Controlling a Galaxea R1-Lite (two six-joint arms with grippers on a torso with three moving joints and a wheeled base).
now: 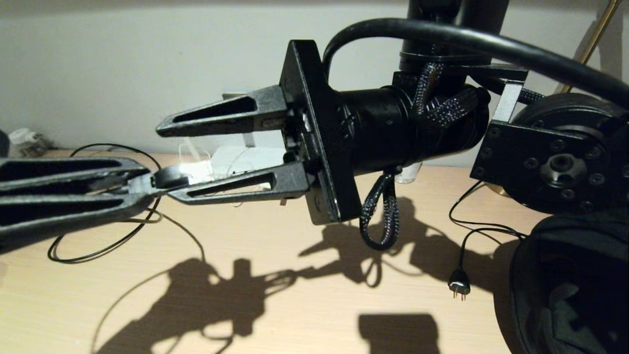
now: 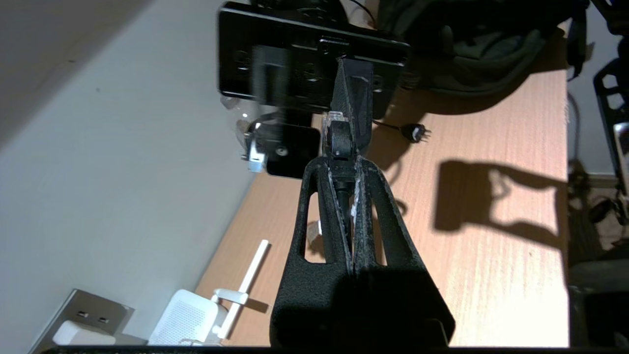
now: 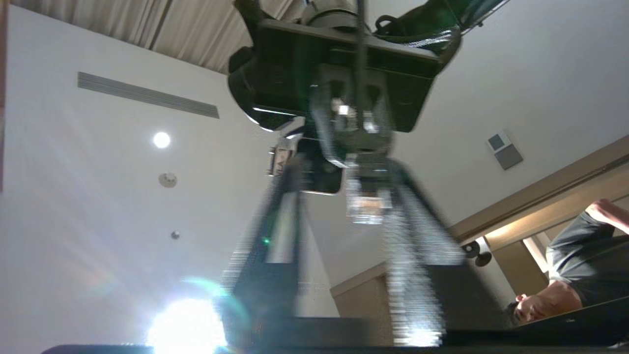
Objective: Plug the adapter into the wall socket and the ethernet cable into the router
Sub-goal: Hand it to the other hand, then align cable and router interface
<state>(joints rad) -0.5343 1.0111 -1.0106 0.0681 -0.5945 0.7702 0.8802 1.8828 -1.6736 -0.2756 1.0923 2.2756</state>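
Note:
My left gripper (image 1: 143, 183) reaches in from the left and is shut on the ethernet cable (image 1: 98, 255) just behind its clear plug (image 1: 173, 176). In the left wrist view the plug (image 2: 335, 120) sticks out past the shut left gripper (image 2: 340, 164). My right gripper (image 1: 166, 162) faces it from the right and is open, its fingers spread above and below the plug. The plug (image 3: 366, 204) lies close to one finger of the right gripper (image 3: 344, 172). The white router (image 2: 184, 319) stands by the wall. The adapter (image 2: 76, 333) sits against the grey wall socket (image 2: 96, 309).
A black two-pin plug (image 1: 459, 285) on a black cord lies on the wooden table (image 1: 304, 295) at the right. A dark bag (image 1: 570, 285) fills the right front corner. A person (image 3: 580, 265) shows in the right wrist view.

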